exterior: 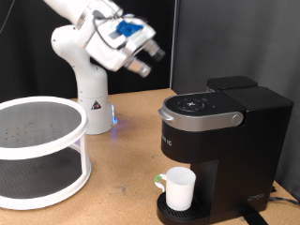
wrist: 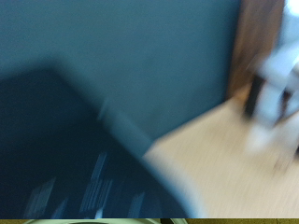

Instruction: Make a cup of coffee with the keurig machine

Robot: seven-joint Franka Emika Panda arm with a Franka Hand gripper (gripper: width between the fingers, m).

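Keurig machine [exterior: 220, 131], lower right, has its lid down and the cup [exterior: 178, 187] beneath, while the gripper [exterior: 142, 64], fully open, hovers upper centre.

Little can be read. On the front of the keurig machine [exterior: 220, 141], just under its silver-grey lid edge, pale letters run across the black face; only their ends show, roughly "IG", too small to make out with certainty. On the white robot base [exterior: 94, 111], behind the machine, sits a small dark triangular warning sign whose symbol cannot be told. The wrist view is blurred; nothing is legible there.
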